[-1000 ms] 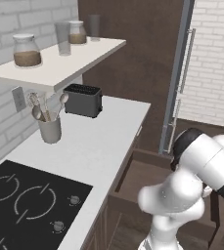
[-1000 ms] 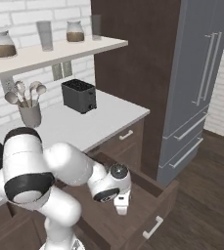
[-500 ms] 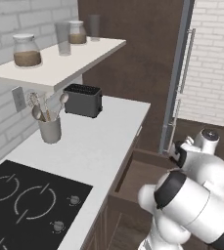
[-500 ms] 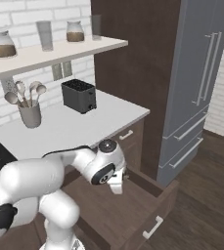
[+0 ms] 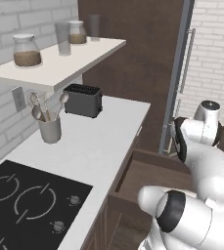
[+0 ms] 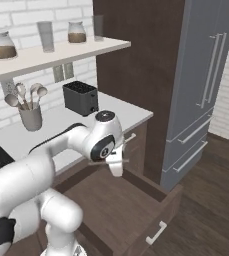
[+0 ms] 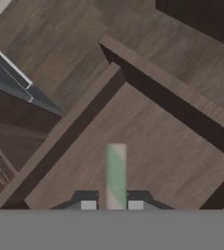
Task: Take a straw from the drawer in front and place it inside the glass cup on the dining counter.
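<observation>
straw (image 7: pixel 116 173): pale, possibly greenish | pinched above open drawer (image 7: pixel 147 146)

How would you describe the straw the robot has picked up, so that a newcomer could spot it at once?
Find the open brown drawer below the white worktop. Above its floor hangs the white arm's end effector, shut on the straw. It is the one thin, pale stick there, poking out between the dark fingertips.
</observation>
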